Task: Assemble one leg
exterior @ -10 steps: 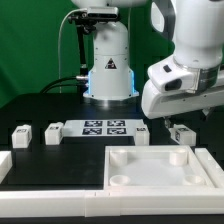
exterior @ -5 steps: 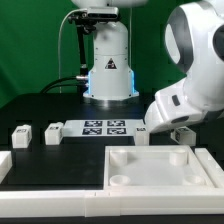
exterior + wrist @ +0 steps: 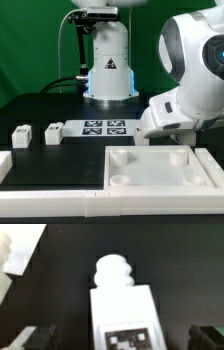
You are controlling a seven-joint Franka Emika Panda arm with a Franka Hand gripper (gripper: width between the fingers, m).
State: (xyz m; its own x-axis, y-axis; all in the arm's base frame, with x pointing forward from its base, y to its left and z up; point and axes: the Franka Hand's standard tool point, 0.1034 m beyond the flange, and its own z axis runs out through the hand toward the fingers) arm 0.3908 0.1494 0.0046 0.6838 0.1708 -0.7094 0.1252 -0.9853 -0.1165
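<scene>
Gripper (image 3: 119, 336) spread wide, clasping nothing; dark fingertips (image 3: 28, 336) flanking the leg (image 3: 122, 303) with a gap on each side; leg flat on the black table (image 3: 40, 110), tagged face up; hidden behind the arm (image 3: 190, 90) in the exterior view, near the big white panel (image 3: 150, 160).

The arm (image 3: 190, 75) is all glossy white, chunky rounded shells with darker seams at the joints. The white base column (image 3: 108, 50) has a little triangle sticker (image 3: 109, 66) on its front, blue glowing strips low on its left and right sides and a black cable (image 3: 63, 45) arcing off around 9 o'clock. The gripper (image 3: 118, 336) has dark fingers (image 3: 28, 336), pretty blurry in the wrist view.
</scene>
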